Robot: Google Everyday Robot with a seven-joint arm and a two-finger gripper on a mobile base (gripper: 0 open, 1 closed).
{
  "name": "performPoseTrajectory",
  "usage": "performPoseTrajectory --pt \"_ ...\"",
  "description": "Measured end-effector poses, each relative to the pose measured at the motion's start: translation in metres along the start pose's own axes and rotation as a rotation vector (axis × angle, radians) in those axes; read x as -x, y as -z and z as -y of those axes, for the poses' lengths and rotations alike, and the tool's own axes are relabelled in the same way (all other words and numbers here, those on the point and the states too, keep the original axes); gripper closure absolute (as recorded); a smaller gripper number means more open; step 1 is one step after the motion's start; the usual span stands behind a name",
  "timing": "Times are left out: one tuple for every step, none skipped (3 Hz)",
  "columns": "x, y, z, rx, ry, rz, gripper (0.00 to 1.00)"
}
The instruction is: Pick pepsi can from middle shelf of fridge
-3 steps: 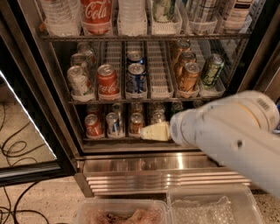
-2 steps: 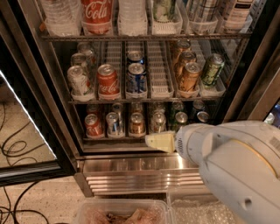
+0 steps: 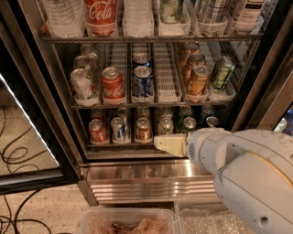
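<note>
**Item: pepsi can** (image 3: 143, 83). Dark blue can with a silver top. It stands upright at the front of a white slotted lane on the middle shelf (image 3: 167, 78) of the fridge (image 3: 51, 87). Its label is partly readable as the blue Pepsi design. A second blue can (image 3: 142, 60) stands directly behind it in the same lane.

**Gripper** (image 3: 170, 144). Cream-coloured tip on a large white arm (image 3: 249, 169). It sits below the pepsi can and slightly to its right, well apart from it, level with the front of the shelf beneath. It touches no can. Whether it is released or clenched cannot be told.

**Neighbours of the pepsi can**
- Just to its left: red can (image 3: 113, 83) with white "Coca-Cola" script.
- Further left: pale silver can (image 3: 81, 85), print unreadable.
- To its right, past the bare lane: bronze-gold cans (image 3: 198, 80) in a row.
- Further right: green can (image 3: 222, 73), lettering not legible.
- Above and to its left, on the rack overhead: red Coca-Cola bottle (image 3: 100, 12), script partly visible.
- Below: a row of smaller-looking cans (image 3: 120, 129), red, silver and gold, labels unreadable.
- Lower still: ribbed steel base (image 3: 137, 179).
- Lowest: clear plastic tub (image 3: 98, 219).
</note>
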State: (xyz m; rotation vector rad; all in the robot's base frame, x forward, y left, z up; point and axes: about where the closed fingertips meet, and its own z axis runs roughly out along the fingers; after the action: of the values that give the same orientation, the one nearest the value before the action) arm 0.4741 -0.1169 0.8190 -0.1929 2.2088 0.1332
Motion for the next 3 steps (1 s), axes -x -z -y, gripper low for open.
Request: performPoseTrajectory --pt "0.034 -0.005 -0.009 -0.019 -0.06 0.045 0.0" --pt "0.034 -0.005 -0.009 -0.019 -0.06 0.045 0.0" --pt "0.07 -0.021 -0.024 -0.085 -0.071 0.077 0.0"
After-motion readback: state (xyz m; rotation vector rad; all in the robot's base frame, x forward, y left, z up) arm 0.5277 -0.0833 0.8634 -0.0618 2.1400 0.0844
